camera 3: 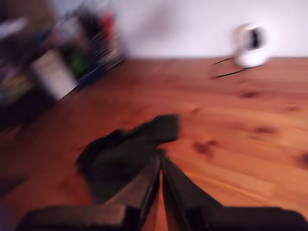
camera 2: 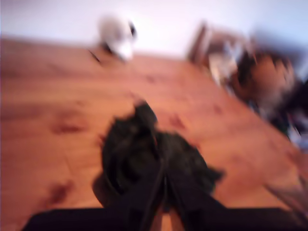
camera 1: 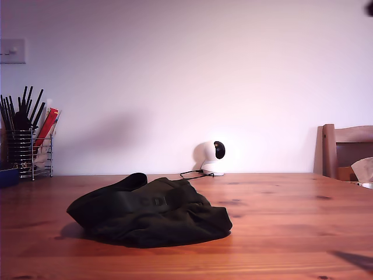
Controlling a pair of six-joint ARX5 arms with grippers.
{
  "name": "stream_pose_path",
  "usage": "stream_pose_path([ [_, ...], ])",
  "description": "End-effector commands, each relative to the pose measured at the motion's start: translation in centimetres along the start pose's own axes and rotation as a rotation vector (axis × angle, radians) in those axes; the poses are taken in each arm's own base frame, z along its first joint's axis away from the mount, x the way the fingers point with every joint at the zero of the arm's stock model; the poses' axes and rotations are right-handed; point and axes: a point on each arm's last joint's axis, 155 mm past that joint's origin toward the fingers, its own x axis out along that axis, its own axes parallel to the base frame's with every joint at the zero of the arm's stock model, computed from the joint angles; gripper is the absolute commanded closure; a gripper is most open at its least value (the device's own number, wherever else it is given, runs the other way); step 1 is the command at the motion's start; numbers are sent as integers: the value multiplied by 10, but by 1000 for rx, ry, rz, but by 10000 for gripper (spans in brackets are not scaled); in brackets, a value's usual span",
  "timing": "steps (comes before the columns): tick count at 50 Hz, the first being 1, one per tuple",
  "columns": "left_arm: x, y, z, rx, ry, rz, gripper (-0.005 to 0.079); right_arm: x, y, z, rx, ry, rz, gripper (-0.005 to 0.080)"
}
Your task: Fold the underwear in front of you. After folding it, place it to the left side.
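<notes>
The wooden table [camera 1: 280, 227] carries the underwear [camera 1: 148, 213] in a rumpled heap, just ahead of the closed tips of my first gripper [camera 2: 165, 180] and my second gripper [camera 3: 161, 161]. Far beyond them, at the wall, sit a white camera [camera 1: 211, 157] with its cable [camera 1: 192, 174] and a wire rack [camera 1: 29, 154].

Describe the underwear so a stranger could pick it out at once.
Start from the wooden table that fills the lower exterior view. Left of centre in that view, in front of the small white round device by the wall, lies the underwear. It is the only soft, crumpled dark heap of cloth there.
</notes>
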Motion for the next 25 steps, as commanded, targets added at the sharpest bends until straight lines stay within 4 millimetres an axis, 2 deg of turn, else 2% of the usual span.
stream_pose_path([
  [1,4,-4,4,45,35,-33,766,12,7,3,-21,46,80,765],
  [15,36,7,-5,111,240,-83,766,64,15,2,-93,243,268,765],
  [25,66,15,-7,179,345,-124,766,95,31,1,-204,330,380,765],
])
